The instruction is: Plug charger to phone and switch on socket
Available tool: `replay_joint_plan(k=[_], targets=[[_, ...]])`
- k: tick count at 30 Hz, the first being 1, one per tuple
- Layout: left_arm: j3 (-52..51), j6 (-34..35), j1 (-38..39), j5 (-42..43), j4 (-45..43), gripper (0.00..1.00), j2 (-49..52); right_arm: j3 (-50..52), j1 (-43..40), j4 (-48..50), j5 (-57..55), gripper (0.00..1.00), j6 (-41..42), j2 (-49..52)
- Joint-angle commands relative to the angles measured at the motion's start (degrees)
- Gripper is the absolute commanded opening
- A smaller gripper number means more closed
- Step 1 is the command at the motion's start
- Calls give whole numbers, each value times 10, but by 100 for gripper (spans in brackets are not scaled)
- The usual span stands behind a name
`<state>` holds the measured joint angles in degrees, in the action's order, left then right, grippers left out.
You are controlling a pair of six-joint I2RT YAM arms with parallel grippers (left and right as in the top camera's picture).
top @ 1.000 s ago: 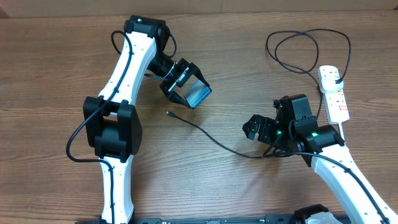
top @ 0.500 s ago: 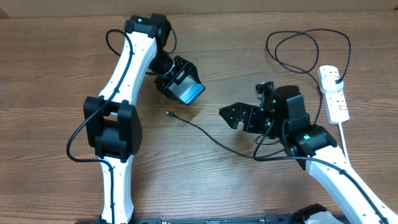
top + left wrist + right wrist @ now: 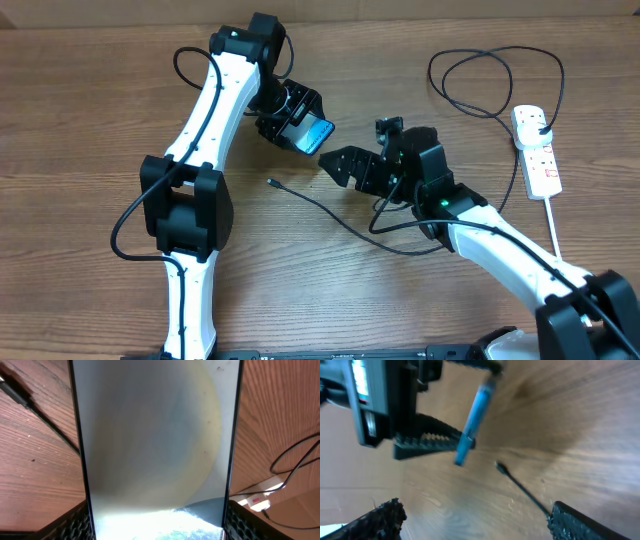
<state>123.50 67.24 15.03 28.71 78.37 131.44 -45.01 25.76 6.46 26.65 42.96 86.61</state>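
**Right arm closing in on the raised phone**

Over the last second the right gripper (image 3: pixel 340 165) is swinging left across the table (image 3: pixel 80 120) and is now sitting just beside the phone (image 3: pixel 313 135). The left gripper (image 3: pixel 303 130) is clamping the phone by its long edges, tilted above the wood. The right jaws are standing wide apart, holding nothing. The charger (image 3: pixel 310 203) is lying loose below the phone, and the socket (image 3: pixel 537 150) is resting at far right.
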Motion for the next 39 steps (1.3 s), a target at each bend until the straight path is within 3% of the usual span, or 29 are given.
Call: replay_joint_plan(k=[1, 6, 14, 25, 39], targets=[[16, 24, 6, -6, -6, 4, -3, -11, 1, 30, -23, 89, 17, 12], [16, 24, 11, -8, -16, 4, -3, -11, 1, 93, -38, 80, 36, 47], [16, 24, 19, -7, -17, 4, -3, -11, 3, 170, -42, 77, 55, 97], [16, 42, 53, -55, -19, 4, -3, -20, 3, 170, -66, 72, 70, 116], [16, 76, 97, -80, -21, 4, -3, -20, 3, 129, -140, 50, 143, 116]])
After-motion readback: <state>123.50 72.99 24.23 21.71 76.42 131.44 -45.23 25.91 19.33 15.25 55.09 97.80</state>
